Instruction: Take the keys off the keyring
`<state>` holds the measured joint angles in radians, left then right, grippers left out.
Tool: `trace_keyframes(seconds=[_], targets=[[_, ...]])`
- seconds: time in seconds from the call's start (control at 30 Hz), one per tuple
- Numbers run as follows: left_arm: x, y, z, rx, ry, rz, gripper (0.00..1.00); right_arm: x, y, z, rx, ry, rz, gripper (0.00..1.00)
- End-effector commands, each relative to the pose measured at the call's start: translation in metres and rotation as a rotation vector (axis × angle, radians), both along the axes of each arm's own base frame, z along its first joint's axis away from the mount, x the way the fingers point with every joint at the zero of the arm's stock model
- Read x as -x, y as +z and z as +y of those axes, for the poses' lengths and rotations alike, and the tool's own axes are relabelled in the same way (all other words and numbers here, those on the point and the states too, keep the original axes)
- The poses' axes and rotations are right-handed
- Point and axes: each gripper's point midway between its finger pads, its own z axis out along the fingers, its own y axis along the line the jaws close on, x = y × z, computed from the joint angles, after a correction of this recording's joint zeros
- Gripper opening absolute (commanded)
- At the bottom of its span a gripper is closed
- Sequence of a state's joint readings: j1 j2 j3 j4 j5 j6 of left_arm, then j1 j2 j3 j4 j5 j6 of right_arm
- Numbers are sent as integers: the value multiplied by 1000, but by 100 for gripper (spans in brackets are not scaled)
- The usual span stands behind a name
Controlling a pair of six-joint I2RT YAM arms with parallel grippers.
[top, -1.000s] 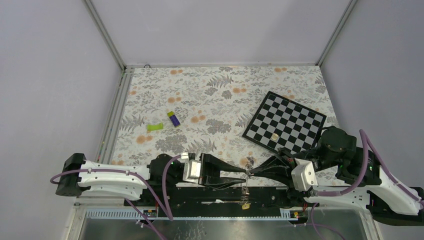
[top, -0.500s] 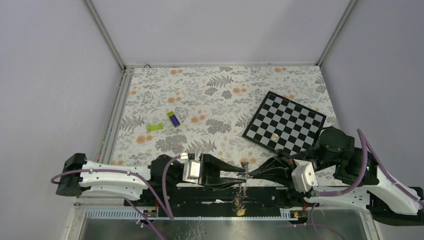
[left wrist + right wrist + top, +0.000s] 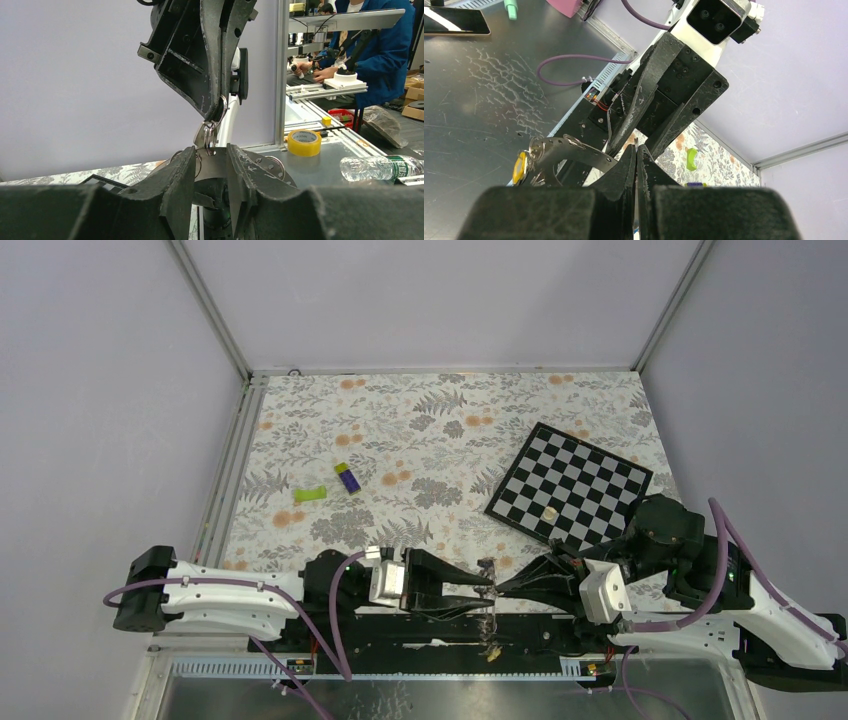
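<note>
The keyring point(image 3: 214, 166), a flat grey metal band with small holes, is between the open fingers of my left gripper point(image 3: 212, 172) at the table's near edge. A silver key point(image 3: 202, 135) on small split rings hangs at the band's top. My right gripper point(image 3: 216, 112) comes from the opposite side and is shut on it. In the right wrist view the right gripper point(image 3: 636, 150) is shut on a thin metal edge, and the keyring point(image 3: 569, 150) curves away to the left with a yellow-headed key point(image 3: 519, 168). From above, more keys point(image 3: 490, 646) dangle below where both grippers meet.
A chessboard point(image 3: 570, 485) lies at the right of the floral table with a small pale piece point(image 3: 550, 510) on it. A green block point(image 3: 310, 494) and a purple-and-green block point(image 3: 347, 478) lie at the left. Beyond the table are a yellow tape roll point(image 3: 305, 142) and a bottle point(image 3: 382, 167).
Both grippers have barely moved. The dangling keys have swung a little below them.
</note>
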<state>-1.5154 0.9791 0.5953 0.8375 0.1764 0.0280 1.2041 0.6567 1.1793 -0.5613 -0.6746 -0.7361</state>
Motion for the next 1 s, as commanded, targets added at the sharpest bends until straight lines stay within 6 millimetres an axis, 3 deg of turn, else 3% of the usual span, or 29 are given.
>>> trace_keyframes(seconds=[0.0, 0.33, 0.47, 0.63, 0.97], targets=[[1, 24, 6, 83, -9, -4, 33, 2, 22, 4, -87, 22, -28, 0], [-3, 26, 7, 90, 13, 6, 18, 3, 18, 5, -73, 29, -20, 0], [-6, 28, 10, 102, 27, 13, 0, 3, 18, 3, -75, 23, -17, 0], [-7, 29, 13, 91, 41, -5, 0, 3, 17, -2, -74, 8, -15, 0], [-1, 18, 10, -151, 36, -202, 0, 6, 10, -11, -54, 3, 11, 0]])
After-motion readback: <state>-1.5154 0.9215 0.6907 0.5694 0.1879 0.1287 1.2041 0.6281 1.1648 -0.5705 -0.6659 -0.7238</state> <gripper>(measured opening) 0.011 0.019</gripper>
